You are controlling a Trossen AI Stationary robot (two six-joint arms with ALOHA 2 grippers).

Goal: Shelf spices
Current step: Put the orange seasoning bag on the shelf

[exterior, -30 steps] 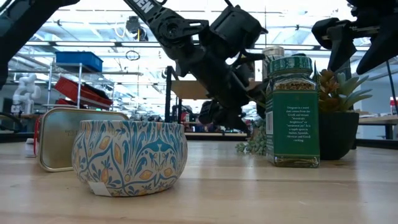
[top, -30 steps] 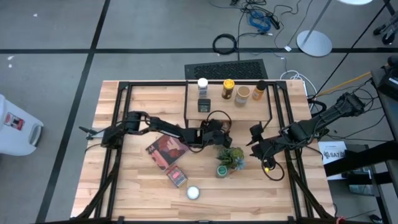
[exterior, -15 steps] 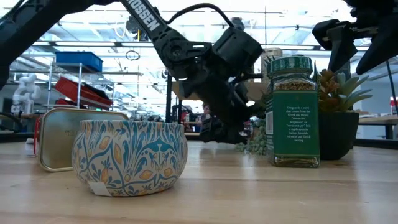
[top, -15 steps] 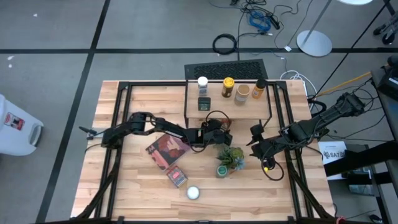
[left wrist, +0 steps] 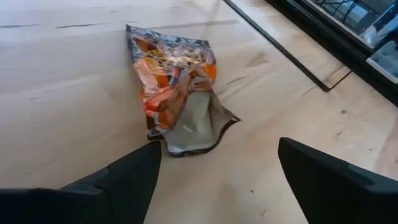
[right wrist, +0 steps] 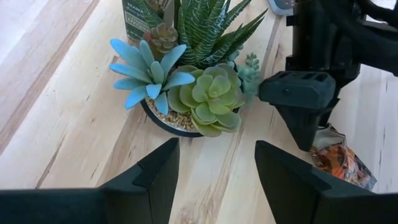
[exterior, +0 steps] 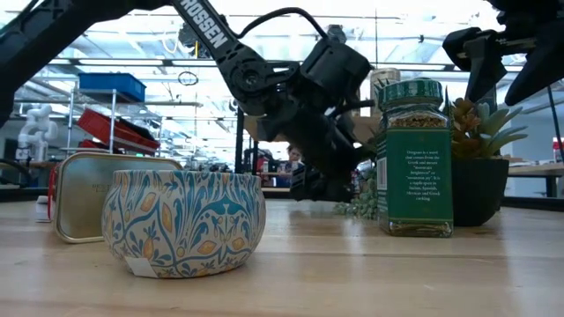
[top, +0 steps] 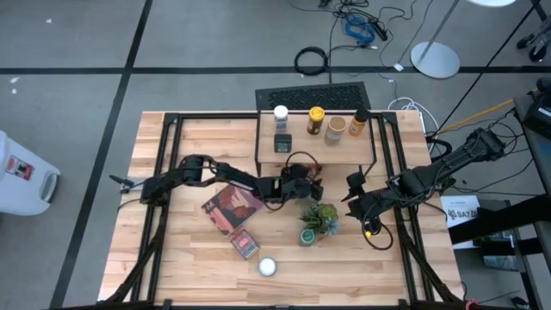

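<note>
**Orange packet lying free under the shelf, spices split between shelf and worktop**

Left to right on the worktop [top: 172,258]: the maroon book [top: 231,207]; a flat red-labelled tin [top: 244,244] just beside its near corner; a round tin [top: 268,266] with a white inside and blue-and-yellow leaf pattern on its wall, open; a green-capped jar [top: 307,235] of dried green herbs, upright and closed, just beside the potted succulents [top: 320,216].

The left gripper [top: 308,183] reaches across the middle of the worktop to the front edge of the shelf [top: 293,155]. Its fingers [left wrist: 124,180] stand released and wide apart, grasping nothing. Just ahead of them lies the orange packet [left wrist: 177,93]: flat, crumpled foil printed orange, red and white, one corner torn or folded to show its grey inner face. It rests on the wood, apart from both fingers.

On the shelf, left to right: a white-topped jar [top: 281,114] with a dark square jar [top: 282,143] in front of it, a yellow-topped jar [top: 316,121], a tan-topped jar [top: 336,130], and a dark-topped orange jar [top: 359,125]. All stand upright and closed.

The right gripper [top: 355,200] waits to the right of the plant, fingers [right wrist: 155,180] parted and grasping nothing.
</note>
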